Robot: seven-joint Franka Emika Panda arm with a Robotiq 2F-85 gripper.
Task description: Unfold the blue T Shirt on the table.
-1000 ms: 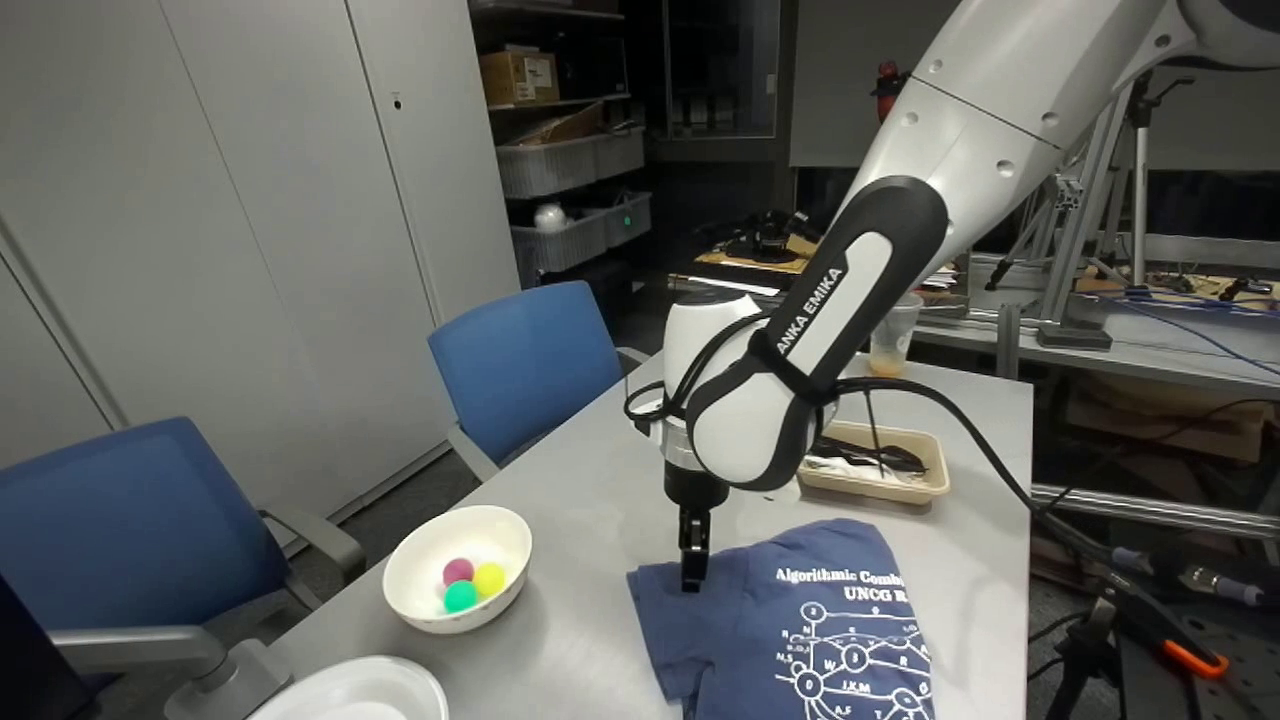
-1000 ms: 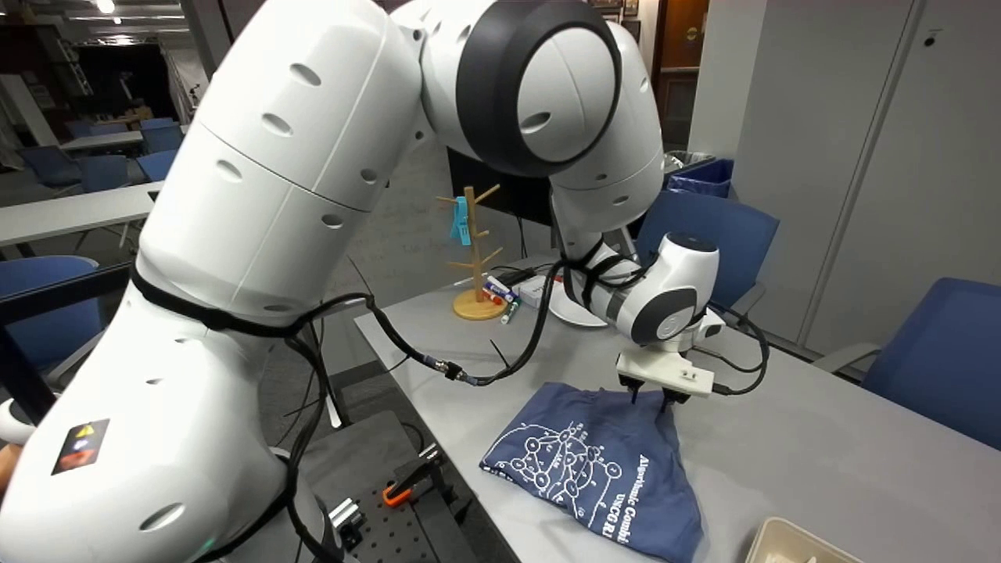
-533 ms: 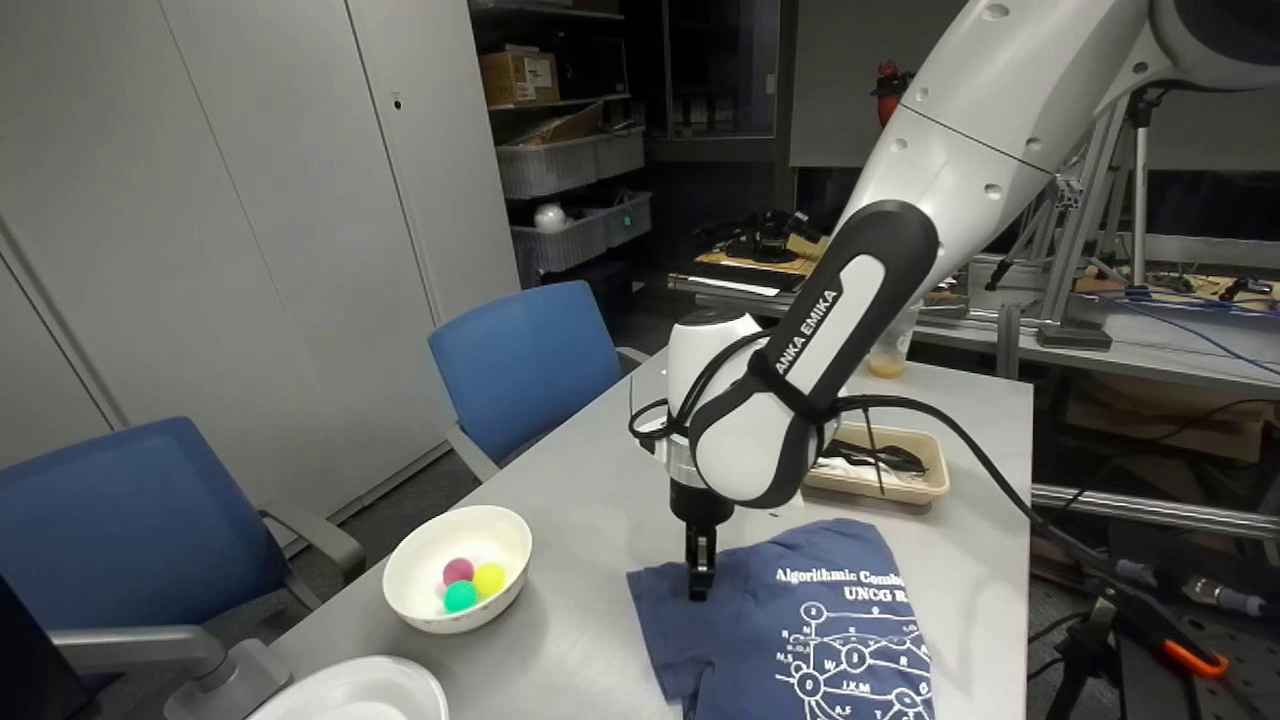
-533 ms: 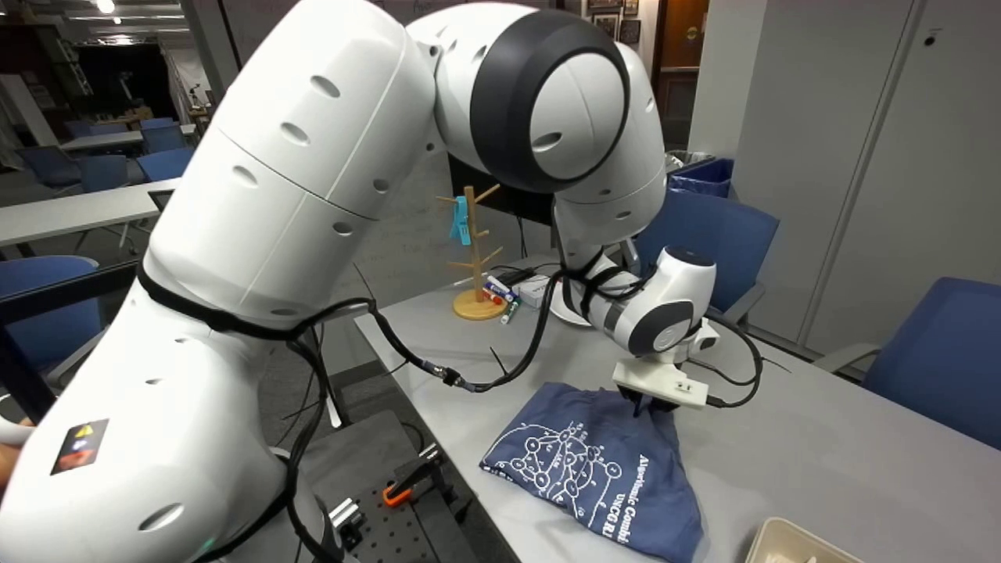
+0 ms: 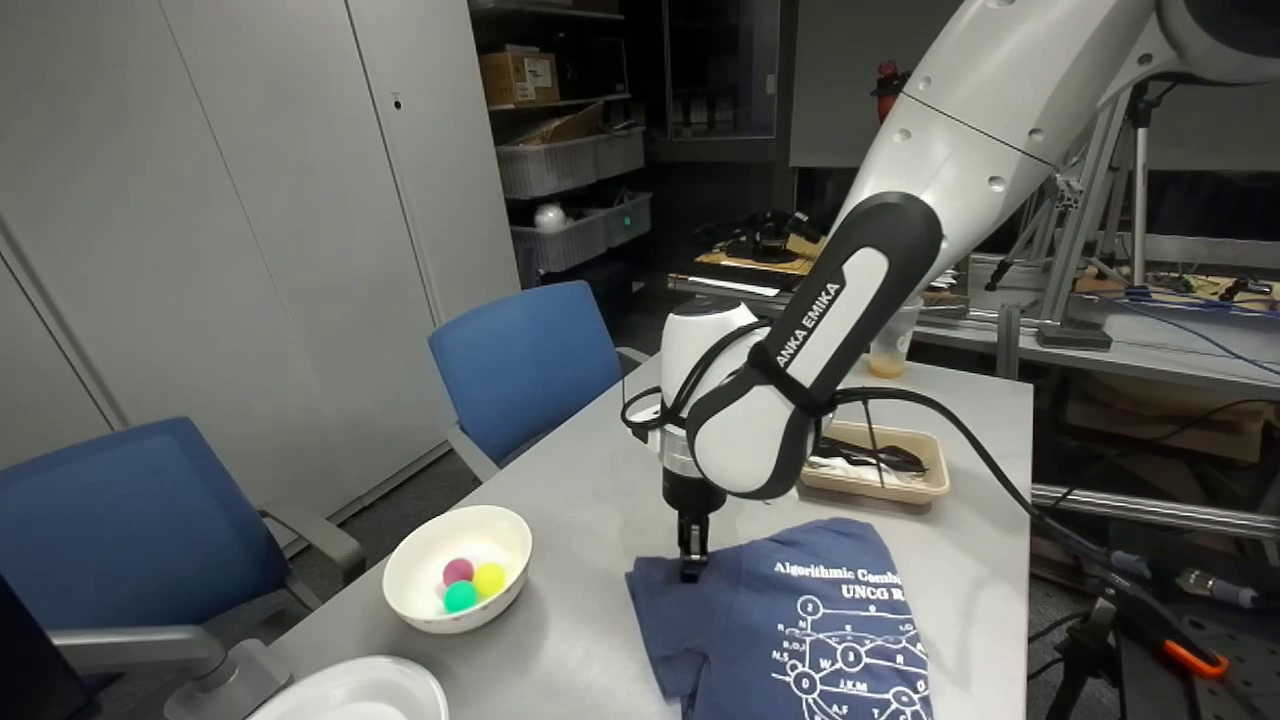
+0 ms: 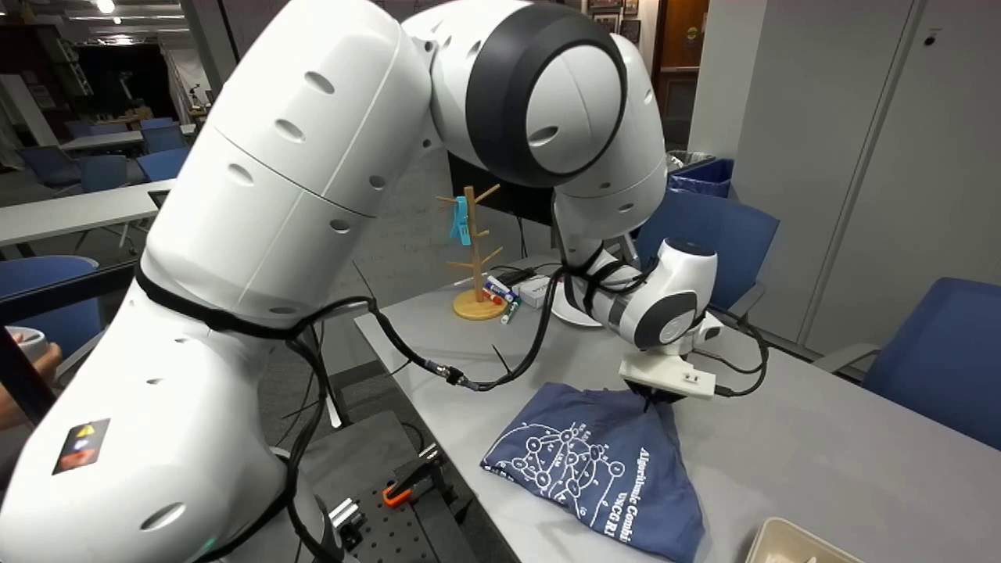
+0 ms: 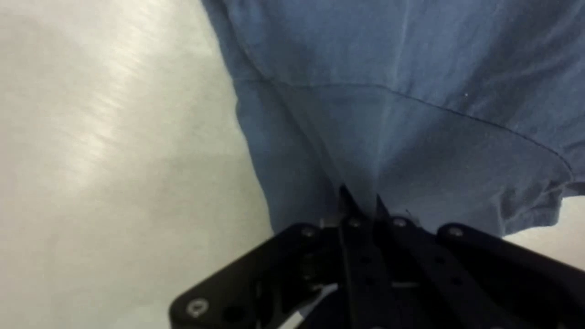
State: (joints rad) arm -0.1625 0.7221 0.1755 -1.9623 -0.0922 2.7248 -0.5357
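Note:
The blue T Shirt (image 5: 740, 640) lies folded on the grey table (image 5: 570, 670), its white lettering and graphic facing up. In both exterior views my gripper (image 6: 647, 405) points straight down at the sleeve-side edge of the cloth, low over the table. In the wrist view my gripper (image 7: 360, 196) has its fingertips drawn close together, with a fold of the blue cloth pinched between them. Creases run out from that pinch toward a curved seam. How much fabric is caught is too dark to tell.
A white bowl (image 5: 408, 595) holding several coloured balls stands beside the shirt, with a white plate (image 5: 370, 690) nearer. Behind sit a beige tray (image 5: 870, 490) and a plastic cup (image 5: 890, 345). A wooden stand (image 6: 475, 266) and markers (image 6: 503, 293) occupy another table end. Blue chairs (image 5: 525, 360) line one side.
My gripper lowered onto the shirt's edge while its fingers came together, then rose slightly. The cloth at the pinch has lifted a little with it, and the print has shifted slightly.

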